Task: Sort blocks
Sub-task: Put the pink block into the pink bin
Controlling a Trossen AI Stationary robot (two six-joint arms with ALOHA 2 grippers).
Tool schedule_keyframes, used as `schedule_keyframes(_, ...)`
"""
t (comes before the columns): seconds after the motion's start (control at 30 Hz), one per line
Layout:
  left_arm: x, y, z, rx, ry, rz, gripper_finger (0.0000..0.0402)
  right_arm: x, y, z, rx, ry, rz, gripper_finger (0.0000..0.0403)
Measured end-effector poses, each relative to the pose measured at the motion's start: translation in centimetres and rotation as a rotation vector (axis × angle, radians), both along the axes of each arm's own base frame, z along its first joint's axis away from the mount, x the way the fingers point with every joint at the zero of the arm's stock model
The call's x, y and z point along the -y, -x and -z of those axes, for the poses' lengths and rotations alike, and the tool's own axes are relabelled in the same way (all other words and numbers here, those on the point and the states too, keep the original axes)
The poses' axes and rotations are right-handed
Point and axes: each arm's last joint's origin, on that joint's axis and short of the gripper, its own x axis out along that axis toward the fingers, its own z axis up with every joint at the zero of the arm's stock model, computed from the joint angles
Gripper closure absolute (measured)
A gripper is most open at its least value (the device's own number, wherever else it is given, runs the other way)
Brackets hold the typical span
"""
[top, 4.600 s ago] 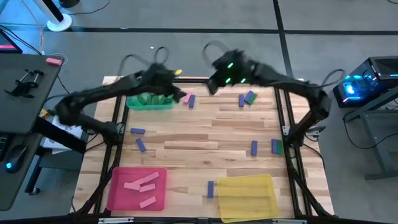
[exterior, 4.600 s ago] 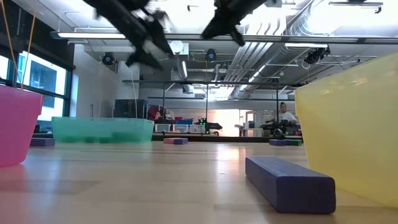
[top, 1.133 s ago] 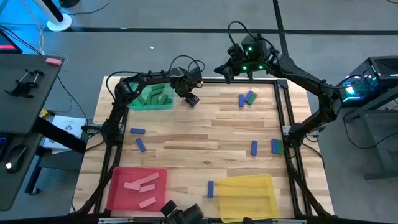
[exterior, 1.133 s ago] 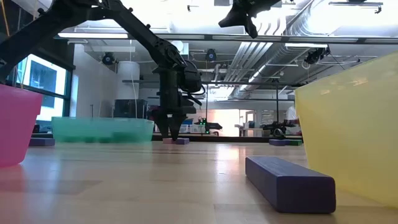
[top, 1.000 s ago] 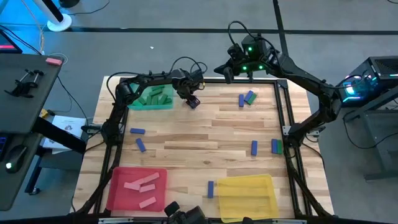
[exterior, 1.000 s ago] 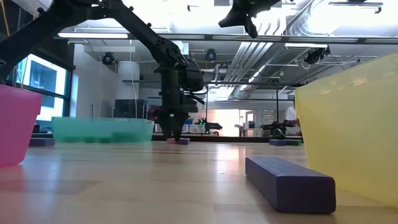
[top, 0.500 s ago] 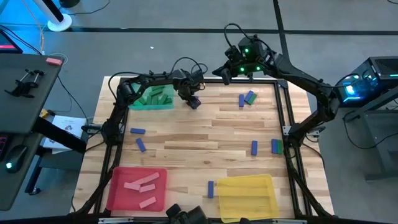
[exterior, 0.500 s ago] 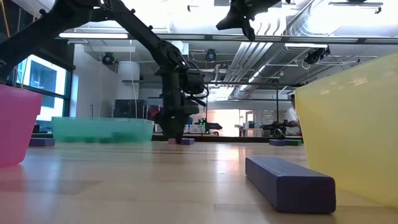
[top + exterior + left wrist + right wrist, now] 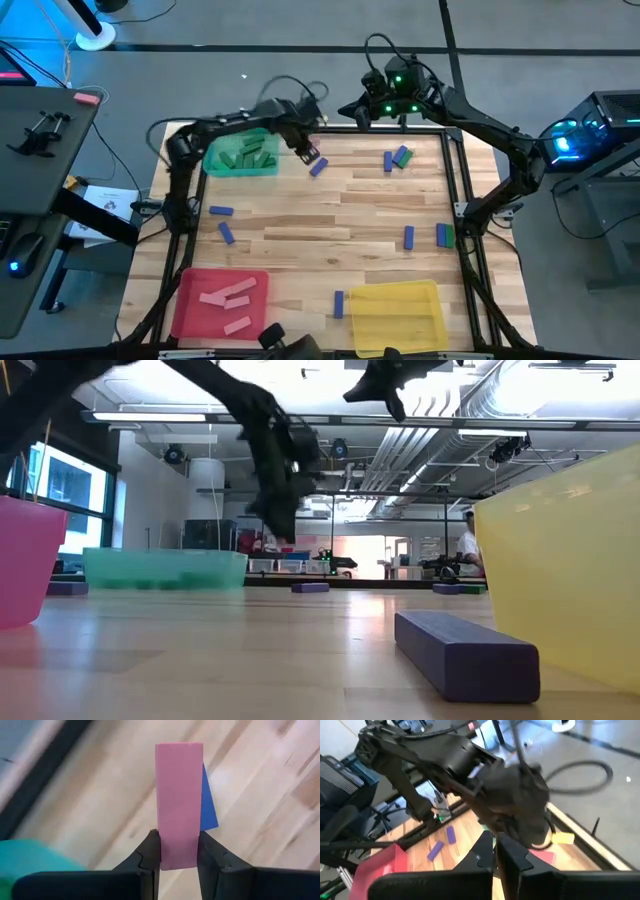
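Near edge, lower frame: red tray (image 9: 192, 305) with pink blocks in it; yellow tray (image 9: 400, 318) beside a blue block (image 9: 339, 304).
Mid-table: scattered blocks, blue and green.
Left gripper (image 9: 176, 851): jaws clamped on a pink block (image 9: 178, 805), lifted above the wood at upper centre, near the green tray (image 9: 240, 158).
Below the load: a blue block (image 9: 318, 167) lying on the table.
Right gripper (image 9: 496, 851): fingers pressed together, empty, waiting above the far edge.
Step in hand (judged): carry to the red tray; keep the grip square and clear the tray wall before release.

Matt pink block (image 9: 179, 805) in smooth dark plastic fingers (image 9: 150, 852) — over the pale, faintly glossy wood-grain table (image 9: 330, 215).
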Motion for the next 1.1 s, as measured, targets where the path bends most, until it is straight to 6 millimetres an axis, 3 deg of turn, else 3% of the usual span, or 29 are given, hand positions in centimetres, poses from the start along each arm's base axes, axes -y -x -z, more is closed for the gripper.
schedule_keyframes(0.23,2.8,4.1,-10.5,0.216,-0.157,-0.018,0.0345,0.1,-0.1,-0.4,0.041,0.018,0.004,0.0403)
schedule_keyframes(0.33,5.4,5.7,-13.2,0.239,-0.182,0.03,0.0345,0.3,-0.1,-0.5,0.048,0.022,0.008,0.0403)
schedule_keyframes(0.5,11.3,7.9,-16.5,0.239,-0.227,0.184,0.0345,0.4,0.0,-0.6,0.055,0.054,0.002,0.0403)
schedule_keyframes(0.67,16.6,10.5,-15.9,0.247,-0.136,0.166,0.0345,0.4,-0.1,-0.7,0.06,0.097,-0.03,0.0403)
schedule_keyframes(0.87,22.1,14.9,-12.2,0.342,0.089,0.063,0.0345,-0.2,-0.2,-0.8,0.092,0.052,-0.162,0.0403)
schedule_keyframes(1.0,25.2,17.3,-11.5,0.509,0.242,0.08,0.0345,-2.2,-1.0,-0.9,0.124,-0.05,-0.306,0.0403)
schedule_keyframes(1.1,27.6,18.8,-10.8,0.498,0.325,0.15,0.0345,-4.8,-2.1,-1.0,0.13,-0.077,-0.388,0.0403)
